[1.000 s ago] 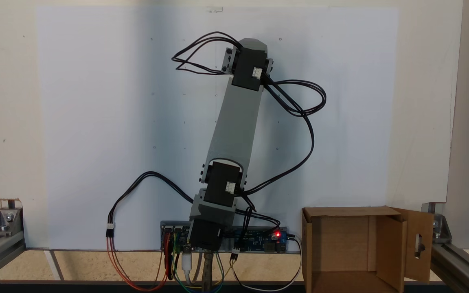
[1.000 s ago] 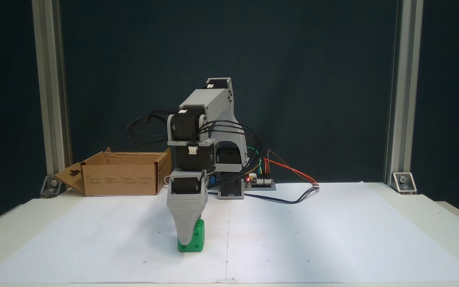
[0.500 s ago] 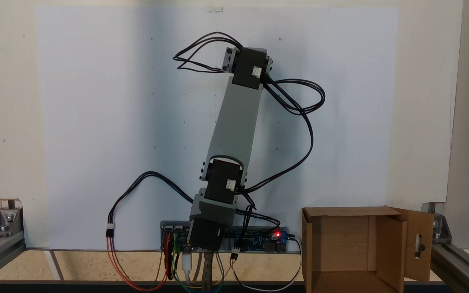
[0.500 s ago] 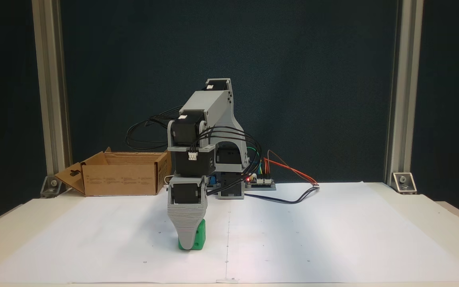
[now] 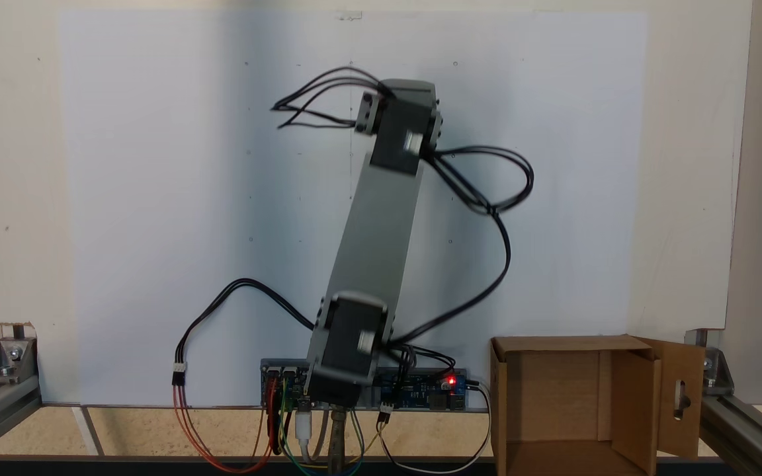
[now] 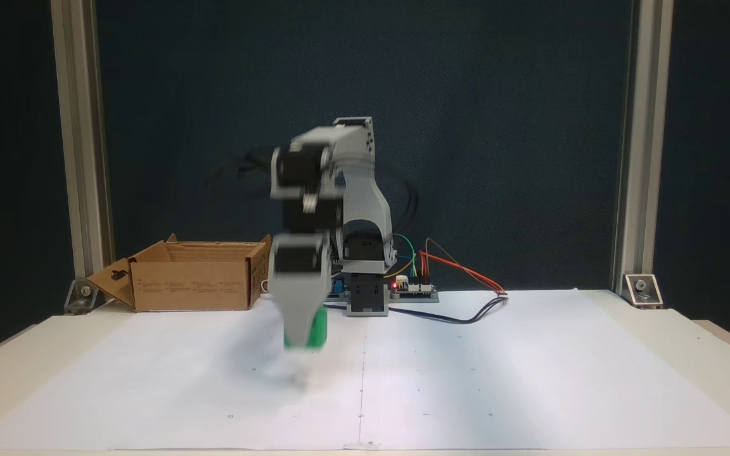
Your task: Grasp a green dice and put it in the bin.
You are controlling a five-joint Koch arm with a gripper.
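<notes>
In a fixed view the green dice (image 6: 319,329) hangs a little above the white paper, pinched at the tip of my blurred grey gripper (image 6: 301,339), which points steeply down and is shut on it. Only the right part of the dice shows beside the grey finger. The bin (image 6: 191,285), a brown cardboard box with open flaps, stands at the back left, well apart from the gripper. From above, the bin (image 5: 499,396) sits at the lower right next to the arm's base, and the arm's own links cover the gripper and the dice.
A white paper sheet (image 6: 498,367) covers the table. The arm's base with a controller board (image 6: 412,288) and loose cables (image 5: 487,198) stands at the back centre. Aluminium posts (image 6: 631,158) frame both sides.
The gripper has risen from the paper with the green dice in it, and the arm has drawn back toward its base. The motion blurs the arm.
</notes>
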